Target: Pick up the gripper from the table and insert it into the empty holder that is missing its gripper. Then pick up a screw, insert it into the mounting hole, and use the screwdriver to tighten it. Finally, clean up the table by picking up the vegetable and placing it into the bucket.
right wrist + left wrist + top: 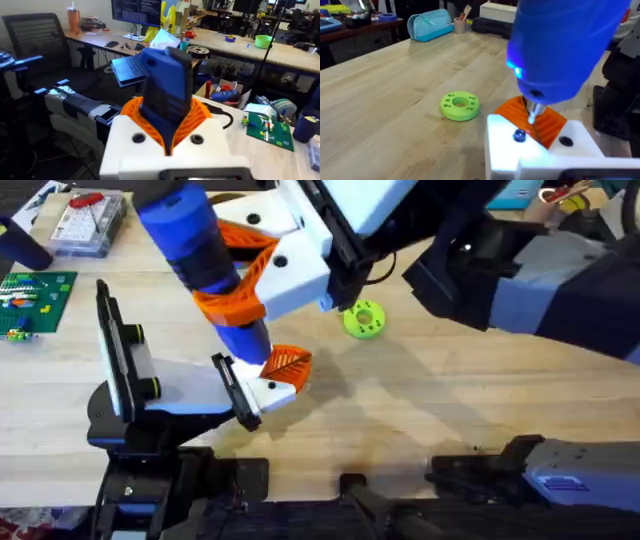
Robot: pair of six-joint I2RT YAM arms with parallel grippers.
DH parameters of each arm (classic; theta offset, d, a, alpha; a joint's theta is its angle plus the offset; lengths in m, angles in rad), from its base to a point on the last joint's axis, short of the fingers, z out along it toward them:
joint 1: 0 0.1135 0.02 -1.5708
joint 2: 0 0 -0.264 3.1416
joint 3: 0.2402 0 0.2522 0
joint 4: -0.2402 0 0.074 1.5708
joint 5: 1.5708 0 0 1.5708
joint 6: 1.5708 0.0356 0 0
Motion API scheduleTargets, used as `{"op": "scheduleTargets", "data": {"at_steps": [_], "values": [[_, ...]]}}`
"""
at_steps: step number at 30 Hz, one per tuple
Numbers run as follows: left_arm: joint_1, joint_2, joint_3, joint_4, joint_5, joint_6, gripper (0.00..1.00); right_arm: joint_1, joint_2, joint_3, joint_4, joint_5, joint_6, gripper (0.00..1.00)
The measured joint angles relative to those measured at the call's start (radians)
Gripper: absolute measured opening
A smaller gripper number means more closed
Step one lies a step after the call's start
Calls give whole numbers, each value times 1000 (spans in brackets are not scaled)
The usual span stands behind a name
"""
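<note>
The right gripper (225, 275) has its orange pads clamped around the blue screwdriver (195, 235), holding it tilted with the tip down over the gripper (283, 372). That small white block sits against the black holder (237, 392), raised above the table (450, 400). In the left wrist view the tip (532, 114) hangs just beside the dark screw (519, 135), not seated in its head. The likely failure is a bit that spins off-centre, skates across the white face and tips the screw crooked in its hole. Pressing down at this tilt could also shove the block along the rail. The 1 green disc (363, 319) lies well apart and poses no obstacle
</note>
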Motion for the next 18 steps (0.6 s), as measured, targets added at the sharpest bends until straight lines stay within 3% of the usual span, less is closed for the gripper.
{"op": "scheduleTargets", "data": {"at_steps": [18], "values": [[0, 0, 0, 0, 0, 0, 12, 0, 0, -29, -7, 36, -5, 24]]}}
